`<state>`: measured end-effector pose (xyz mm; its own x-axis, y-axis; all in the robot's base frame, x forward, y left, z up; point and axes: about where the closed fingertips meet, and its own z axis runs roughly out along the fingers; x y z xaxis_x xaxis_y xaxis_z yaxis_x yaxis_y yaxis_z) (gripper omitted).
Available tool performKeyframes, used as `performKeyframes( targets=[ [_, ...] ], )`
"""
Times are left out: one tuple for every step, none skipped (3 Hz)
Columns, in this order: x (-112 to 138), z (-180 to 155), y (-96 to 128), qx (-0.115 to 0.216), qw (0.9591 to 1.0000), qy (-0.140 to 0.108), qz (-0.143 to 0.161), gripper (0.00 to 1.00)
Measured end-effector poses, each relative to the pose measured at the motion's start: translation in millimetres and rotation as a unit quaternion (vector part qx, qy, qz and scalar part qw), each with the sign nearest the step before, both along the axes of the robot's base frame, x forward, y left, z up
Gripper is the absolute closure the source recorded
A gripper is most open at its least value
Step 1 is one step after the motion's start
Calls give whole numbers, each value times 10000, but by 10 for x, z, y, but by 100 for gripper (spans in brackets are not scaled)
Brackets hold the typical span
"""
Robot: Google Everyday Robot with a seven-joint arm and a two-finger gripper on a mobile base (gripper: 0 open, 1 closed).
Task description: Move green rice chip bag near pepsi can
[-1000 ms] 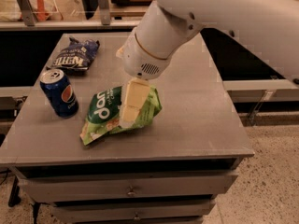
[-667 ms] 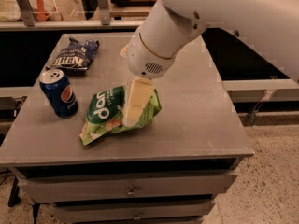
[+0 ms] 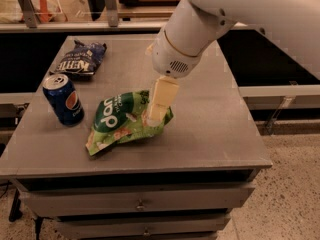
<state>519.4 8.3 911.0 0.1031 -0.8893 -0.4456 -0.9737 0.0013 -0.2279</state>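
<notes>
The green rice chip bag lies on the grey table top, just right of the pepsi can, which stands upright near the table's left edge. A small gap separates bag and can. My gripper reaches down from the big white arm and sits at the bag's right end, its pale fingers open above the bag.
A dark blue chip bag lies at the back left of the table. The table has drawers below its front edge. A dark shelf and rail run along the back and the right side.
The arm's wrist has shifted slightly; the gripper stays at the bag's right end. Bag and can have not visibly moved.
</notes>
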Motion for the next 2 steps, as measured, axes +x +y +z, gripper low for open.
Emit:
performKeyframes(
  targets=[
    [9, -14, -68, -143, 9999, 18, -59, 0],
    [9, -16, -75, -157, 9999, 19, -63, 0]
  ],
)
